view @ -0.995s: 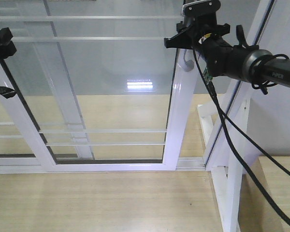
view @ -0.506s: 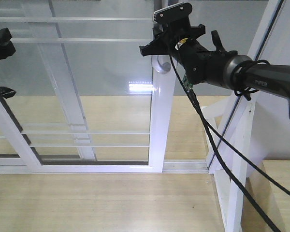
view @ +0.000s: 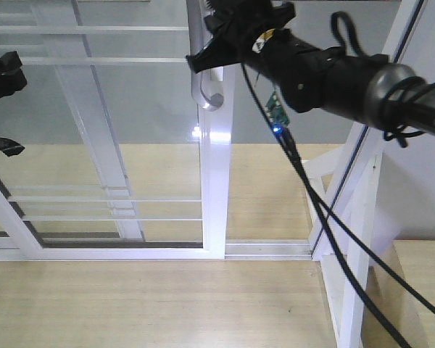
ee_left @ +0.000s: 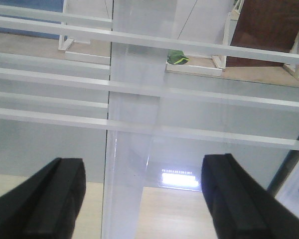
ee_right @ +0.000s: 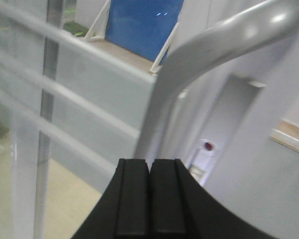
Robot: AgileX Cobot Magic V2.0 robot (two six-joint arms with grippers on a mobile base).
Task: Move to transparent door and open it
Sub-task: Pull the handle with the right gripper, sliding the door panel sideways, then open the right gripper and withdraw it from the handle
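The transparent door [view: 216, 181] stands in its floor track, its white stile near the middle of the front view. Its curved silver handle [view: 206, 98] sits high on that stile. My right gripper [view: 212, 49] is at the handle, pressed against it from the right. In the right wrist view the right gripper [ee_right: 150, 167] is shut, pads together with nothing between them, and the handle [ee_right: 199, 55] arcs just beyond. My left gripper [view: 1, 109] hangs at the left edge. In the left wrist view it [ee_left: 142, 172] is open, facing the glass and white bars [ee_left: 149, 42].
A slanted white support post [view: 355, 181] rises on the right, with a gap between it and the door stile. A handleless white-framed panel [view: 94, 145] lies behind the door. Black cables [view: 326, 217] hang from the right arm. The sill track [view: 268, 249] crosses the wooden floor.
The door has slid left along its track, widening the gap at the post. My right gripper moved left with the handle. The left gripper stayed put.
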